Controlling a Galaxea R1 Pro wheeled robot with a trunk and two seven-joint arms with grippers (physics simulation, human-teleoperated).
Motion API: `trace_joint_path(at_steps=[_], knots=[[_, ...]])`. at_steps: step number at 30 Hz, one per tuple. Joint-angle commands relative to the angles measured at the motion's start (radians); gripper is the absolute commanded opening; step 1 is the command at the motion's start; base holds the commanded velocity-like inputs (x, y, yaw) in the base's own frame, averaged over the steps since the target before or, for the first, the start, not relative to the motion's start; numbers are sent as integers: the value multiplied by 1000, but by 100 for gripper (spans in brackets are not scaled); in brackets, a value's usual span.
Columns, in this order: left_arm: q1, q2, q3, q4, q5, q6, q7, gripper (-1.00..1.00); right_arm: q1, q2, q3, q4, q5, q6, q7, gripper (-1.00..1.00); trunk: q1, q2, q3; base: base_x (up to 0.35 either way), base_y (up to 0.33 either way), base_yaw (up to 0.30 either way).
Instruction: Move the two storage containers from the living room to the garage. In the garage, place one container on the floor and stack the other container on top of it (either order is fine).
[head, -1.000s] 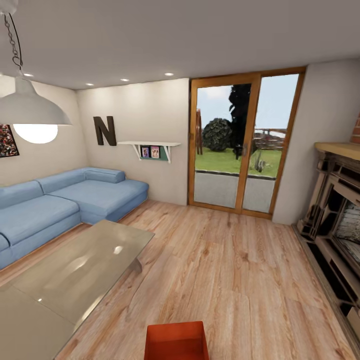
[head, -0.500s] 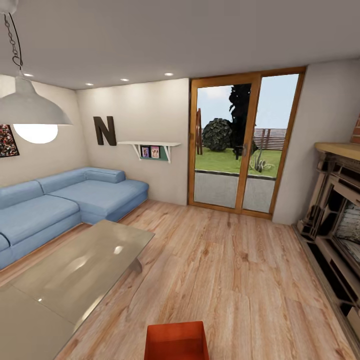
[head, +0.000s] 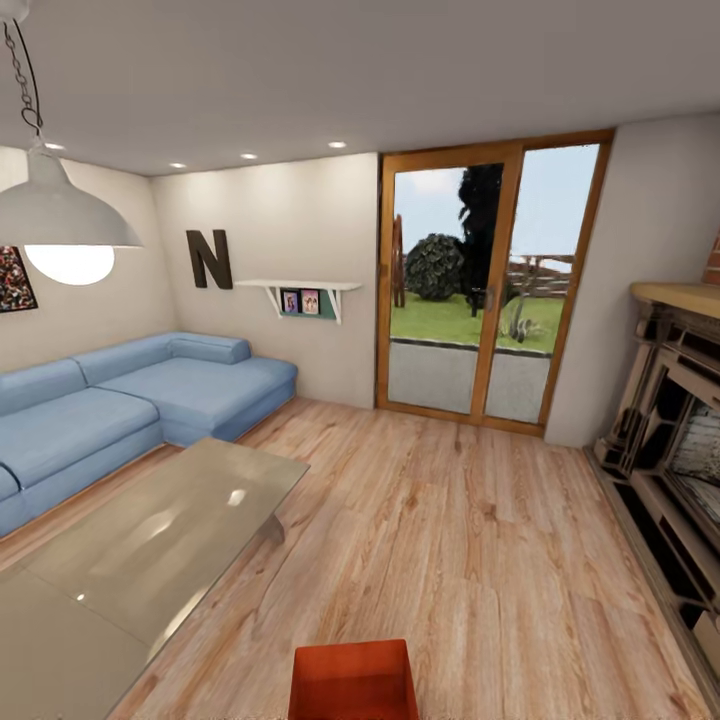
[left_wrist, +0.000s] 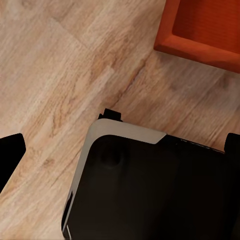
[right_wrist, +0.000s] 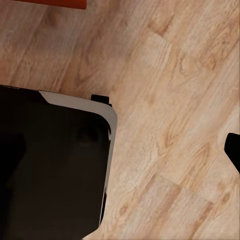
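We look across the living room over its light wood-plank floor (head: 470, 560). One orange-red storage container (head: 352, 682) sits on the planks at the very near edge of the head view, just right of the near corner of the glass coffee table (head: 150, 560); we see its open top and far wall, the rest being cut off by the frame. The blue corner sofa (head: 130, 405) runs along the left wall, and beyond it hang a dark letter N (head: 209, 260) and a small white shelf (head: 300, 293). A white pendant lamp (head: 62, 222) hangs at the near left. The wood-framed glass doors (head: 487, 285) stand at the far side, and a fireplace surround (head: 672, 420) fills the right.

In the left wrist view a corner of the container (left_wrist: 200, 30) lies on the planks just beyond the robot's dark base (left_wrist: 150, 185). In the right wrist view a thin orange sliver of the container (right_wrist: 55, 3) shows past the base (right_wrist: 50, 165). Dark finger tips (left_wrist: 10, 155) stand at the picture edges in both wrist views, well apart from each other with nothing between them, so both sets of jaws are apart.
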Motion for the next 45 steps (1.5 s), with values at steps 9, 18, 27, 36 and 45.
trace_joint_path(at_steps=[9,18,27,36,45], knots=[[0,0,8,1,1,-2,-2,100,-1,0,6,3,2,-3,-12,100,0,-1,-14,0,0,0],[0,-1,7,0,1,2,-8,100,-1,0,6,3,2,-4,-15,100,0,-1,-29,0,0,0],[0,-3,9,0,1,-2,-5,100,-1,2,6,3,2,-3,-14,100,8,-15,-49,0,0,0],[0,-1,9,0,1,-2,-5,100,-1,0,4,3,2,-3,-15,100,42,-78,-91,0,0,0],[0,0,9,1,1,-2,-4,100,-1,0,3,3,1,-5,-15,100,77,-141,-134,0,0,0]])
